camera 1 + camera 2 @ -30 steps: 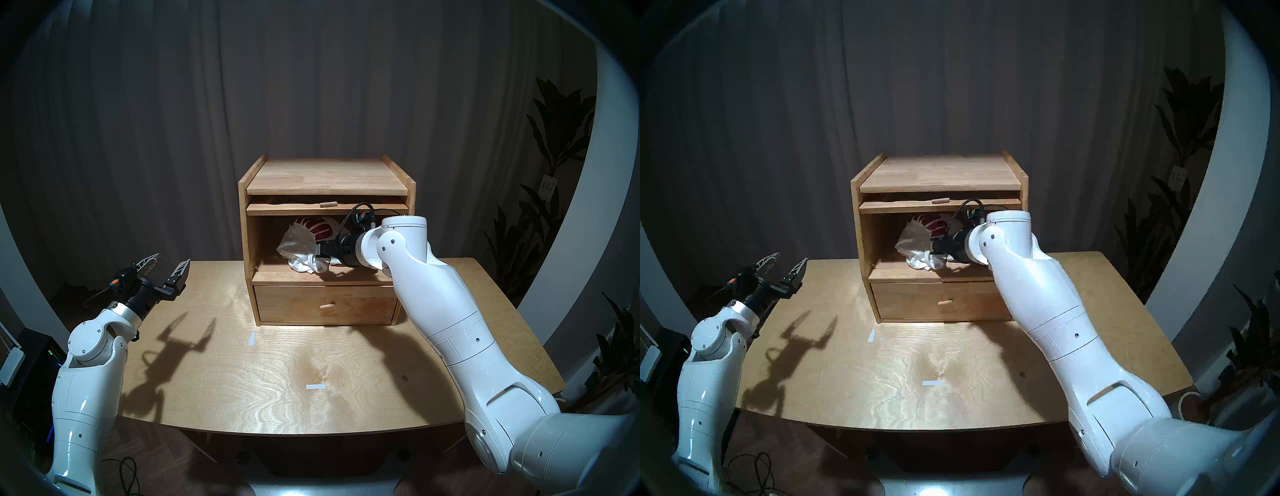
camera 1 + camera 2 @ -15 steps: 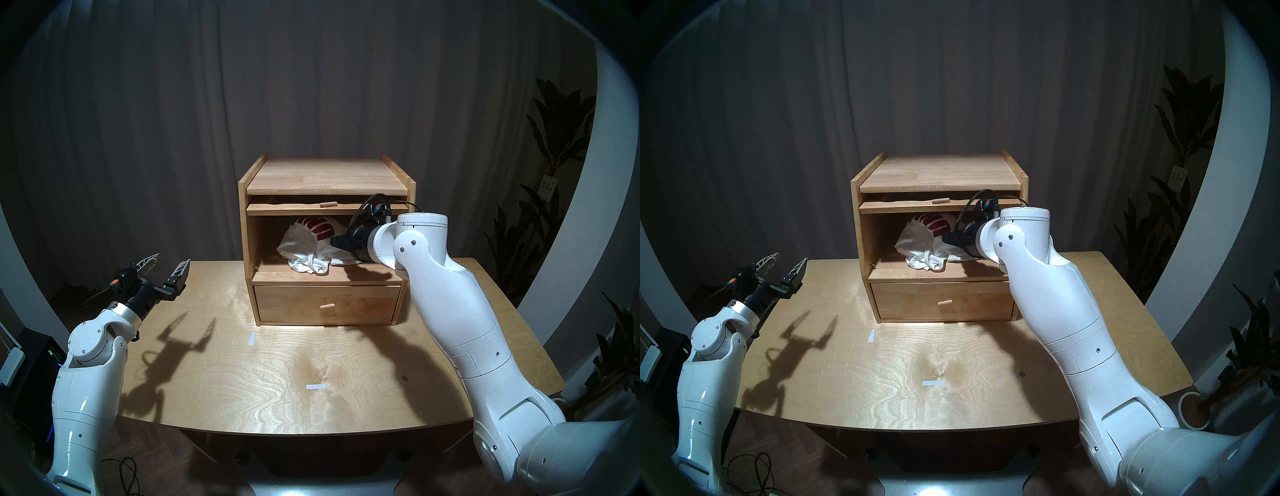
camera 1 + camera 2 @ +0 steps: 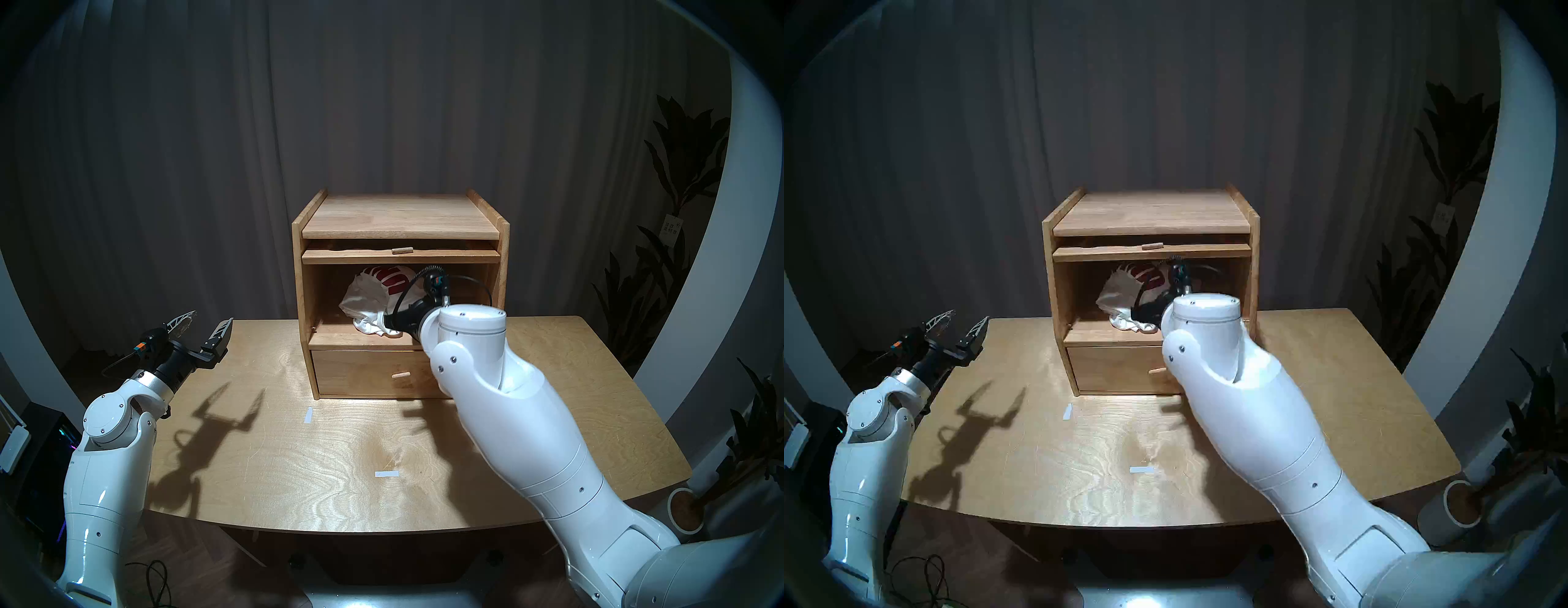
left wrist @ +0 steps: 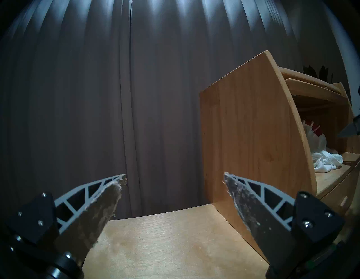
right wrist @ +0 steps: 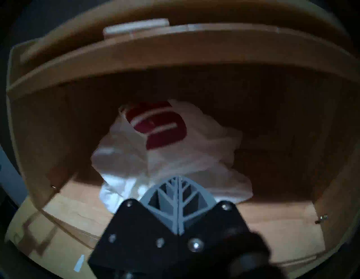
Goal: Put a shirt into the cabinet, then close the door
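The shirt [image 3: 373,303], white with red block letters, lies crumpled inside the upper compartment of the cabinet [image 3: 399,216], toward the compartment's left half, its lower folds resting on the compartment floor. The door [image 3: 401,254] lies flat and raised above the compartment opening, just under the cabinet top, its peg handle [image 3: 402,249] pointing forward; the compartment stands open. Below the compartment, the drawer [image 3: 369,373] sits flush in the cabinet front. The right claw [image 5: 178,178] is at the mouth of the compartment, just in front of the shirt's lower folds, its two fingers pressed together with nothing seen between them; whether the tips touch the cloth cannot be told. The right arm [image 3: 509,407] crosses in front of the cabinet's lower right corner and hides part of the drawer. The cabinet stands at the far middle of the surface [image 3: 339,467]. The left claw [image 3: 208,325] hovers well to the left of the cabinet, over the surface's far left corner, fingers spread wide and empty. Two white tape marks [image 3: 387,474] lie on the surface in front of the cabinet
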`<state>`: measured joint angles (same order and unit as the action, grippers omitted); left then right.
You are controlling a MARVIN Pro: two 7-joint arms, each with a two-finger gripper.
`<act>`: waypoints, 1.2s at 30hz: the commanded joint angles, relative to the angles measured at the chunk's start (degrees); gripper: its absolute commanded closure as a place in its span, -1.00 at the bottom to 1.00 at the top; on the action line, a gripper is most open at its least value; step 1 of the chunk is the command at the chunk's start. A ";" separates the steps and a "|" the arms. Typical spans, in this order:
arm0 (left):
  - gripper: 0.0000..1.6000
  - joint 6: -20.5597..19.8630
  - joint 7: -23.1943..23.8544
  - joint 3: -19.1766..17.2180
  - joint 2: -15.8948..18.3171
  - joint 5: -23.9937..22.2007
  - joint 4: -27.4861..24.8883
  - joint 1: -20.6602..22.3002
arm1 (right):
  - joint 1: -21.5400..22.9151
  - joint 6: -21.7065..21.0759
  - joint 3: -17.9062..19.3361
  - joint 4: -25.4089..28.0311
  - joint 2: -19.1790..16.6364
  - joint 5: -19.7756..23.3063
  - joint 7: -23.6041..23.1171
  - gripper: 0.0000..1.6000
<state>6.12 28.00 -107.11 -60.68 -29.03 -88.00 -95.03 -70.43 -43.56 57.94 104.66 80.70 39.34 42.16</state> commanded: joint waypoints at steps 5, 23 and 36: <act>-1.00 0.28 0.06 -0.17 0.30 0.00 -0.92 0.67 | 2.12 10.94 -2.86 -8.91 3.96 -8.66 0.58 1.00; -1.00 0.30 0.00 -0.20 0.29 0.05 -1.09 0.61 | 6.31 27.21 -4.80 -15.61 5.35 -15.91 -7.86 1.00; -1.00 0.29 -0.01 -0.21 0.29 0.05 -1.10 0.61 | 12.25 39.41 -3.99 -28.28 4.06 -18.39 -18.39 1.00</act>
<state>6.13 27.98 -107.12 -60.67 -29.00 -88.07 -95.04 -63.57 -9.91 53.44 81.59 85.36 21.82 28.55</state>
